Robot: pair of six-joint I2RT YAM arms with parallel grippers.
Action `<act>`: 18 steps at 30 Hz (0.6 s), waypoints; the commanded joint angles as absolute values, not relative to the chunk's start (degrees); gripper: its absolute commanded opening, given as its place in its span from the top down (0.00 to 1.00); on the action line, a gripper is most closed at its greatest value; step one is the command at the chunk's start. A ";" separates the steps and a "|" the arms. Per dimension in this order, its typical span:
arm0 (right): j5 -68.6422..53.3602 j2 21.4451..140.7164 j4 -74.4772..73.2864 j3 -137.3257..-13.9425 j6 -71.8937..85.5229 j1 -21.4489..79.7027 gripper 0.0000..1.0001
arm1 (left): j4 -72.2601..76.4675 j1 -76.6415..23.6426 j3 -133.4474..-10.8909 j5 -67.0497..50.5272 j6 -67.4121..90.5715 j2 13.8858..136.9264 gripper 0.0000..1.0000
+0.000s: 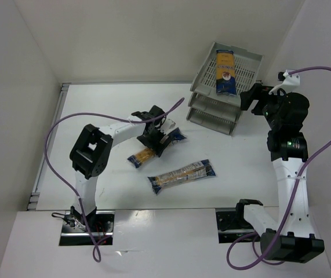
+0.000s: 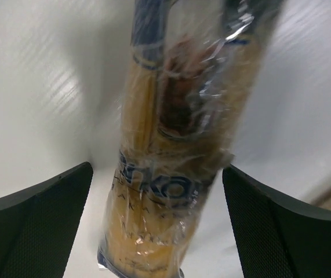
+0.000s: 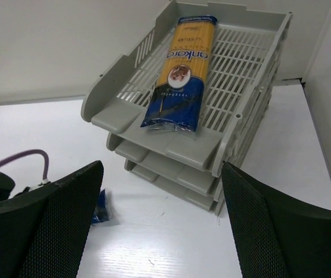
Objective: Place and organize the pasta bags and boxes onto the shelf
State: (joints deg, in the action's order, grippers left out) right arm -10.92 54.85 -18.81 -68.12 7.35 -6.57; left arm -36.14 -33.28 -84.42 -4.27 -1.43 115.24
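Note:
The grey three-tier shelf [image 1: 250, 68] stands at the back right, and one spaghetti packet [image 1: 225, 72] lies lengthwise on its top tier. Two more packets lie on the table: one [image 1: 141, 155] under my left gripper [image 1: 154, 138], the other [image 1: 182, 175] nearer the front. In the left wrist view this packet [image 2: 174, 145] runs between the two spread fingers [image 2: 37, 226] with a gap on each side; the left gripper [image 2: 156, 231] is open. My right gripper [image 1: 249, 99] hovers beside the shelf. It is open [image 3: 162, 223] and empty, facing the shelf [image 3: 110, 75] and its packet [image 3: 179, 75].
White walls close in the table at the back and on both sides. A purple cable [image 1: 58, 130] loops off the left arm. The blue end of a table packet [image 3: 100, 207] shows by my right gripper's left finger.

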 commanded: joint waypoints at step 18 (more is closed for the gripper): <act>-13.88 55.81 -14.33 -67.94 5.10 -6.59 0.17 | -35.77 -33.49 -77.70 -17.83 -7.39 111.81 1.00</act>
